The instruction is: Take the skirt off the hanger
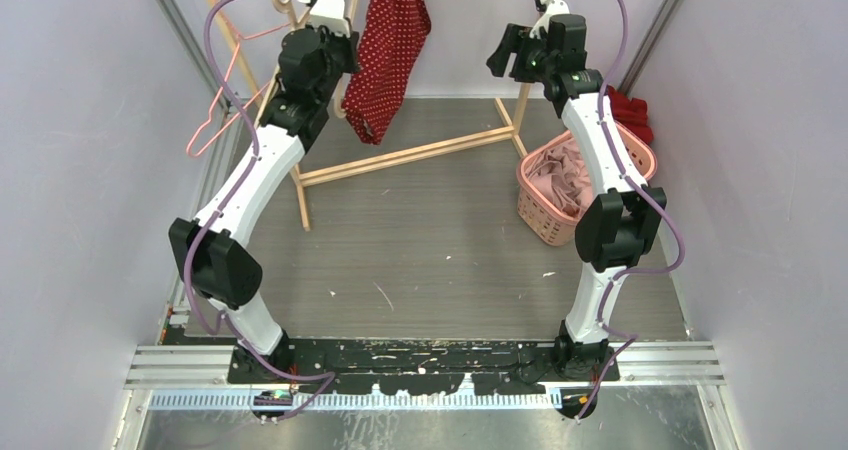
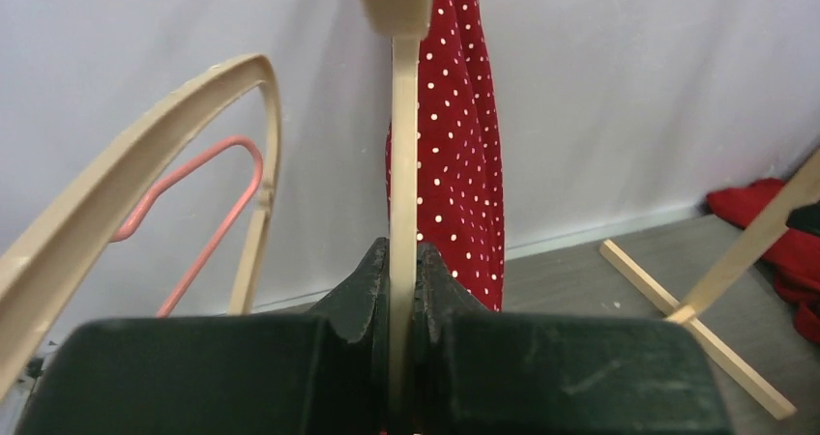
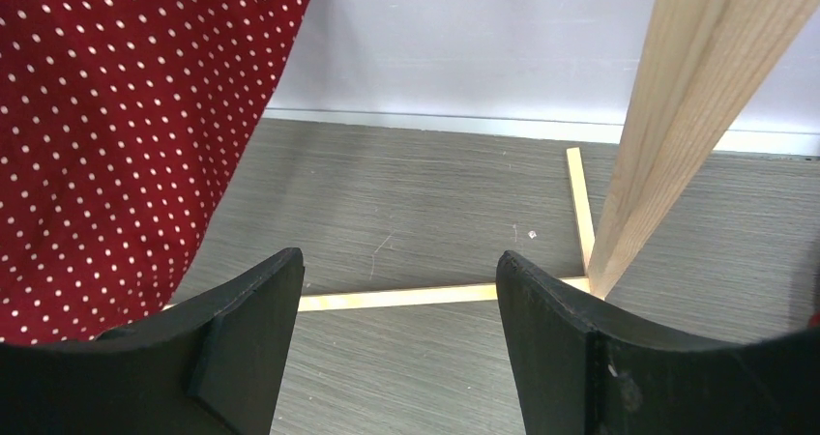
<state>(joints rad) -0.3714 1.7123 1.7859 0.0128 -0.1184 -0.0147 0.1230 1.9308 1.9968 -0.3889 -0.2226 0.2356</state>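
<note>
the left pincer (image 2: 401, 258) is clamped on the hanger (image 2: 403, 145). the right pincer (image 3: 396, 263) is apart, holding nothing. the skirt (image 3: 116, 145) is not off yet.

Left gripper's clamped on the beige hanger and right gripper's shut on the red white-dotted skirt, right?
No: the right wrist view shows the right gripper open beside the red white-dotted skirt. The left gripper clamps the beige hanger.

**White Shells, Black Joints**

Both the left arm (image 1: 245, 185) and right arm (image 1: 598, 155) wear white link shells between bulky black joint housings. Purple cables (image 1: 208, 35) loop along each. The right gripper (image 3: 398, 266) has matte black, curved fingers (image 3: 242, 348).
</note>
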